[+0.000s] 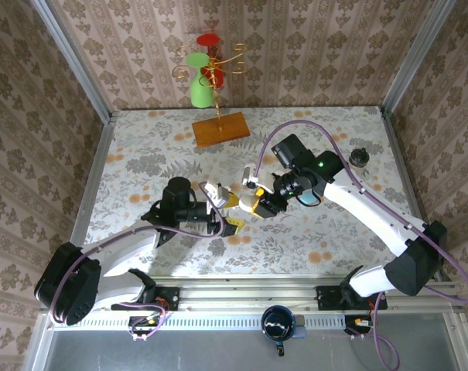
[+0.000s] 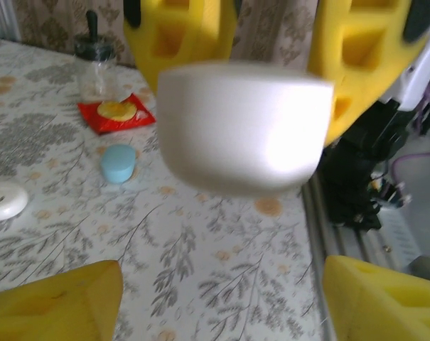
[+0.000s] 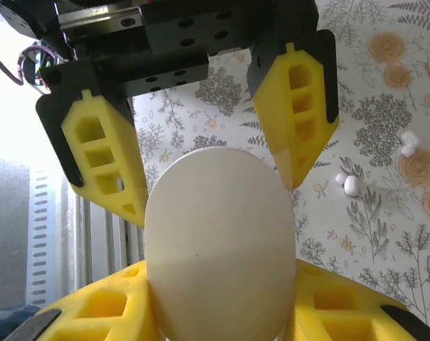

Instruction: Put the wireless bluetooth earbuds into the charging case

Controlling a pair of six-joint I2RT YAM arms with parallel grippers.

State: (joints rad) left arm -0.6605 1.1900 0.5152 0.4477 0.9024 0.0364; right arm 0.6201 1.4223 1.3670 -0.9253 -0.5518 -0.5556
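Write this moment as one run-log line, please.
right gripper: shut on white case, held above table | left gripper: open, fingers short of the case | earbuds: loose on table

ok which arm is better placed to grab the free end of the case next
left: left fingers stand open short of the white case, which the right fingers hold

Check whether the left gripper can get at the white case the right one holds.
Likely yes: the left gripper, jaws open, faces the white case held by the right gripper, with nothing between them.
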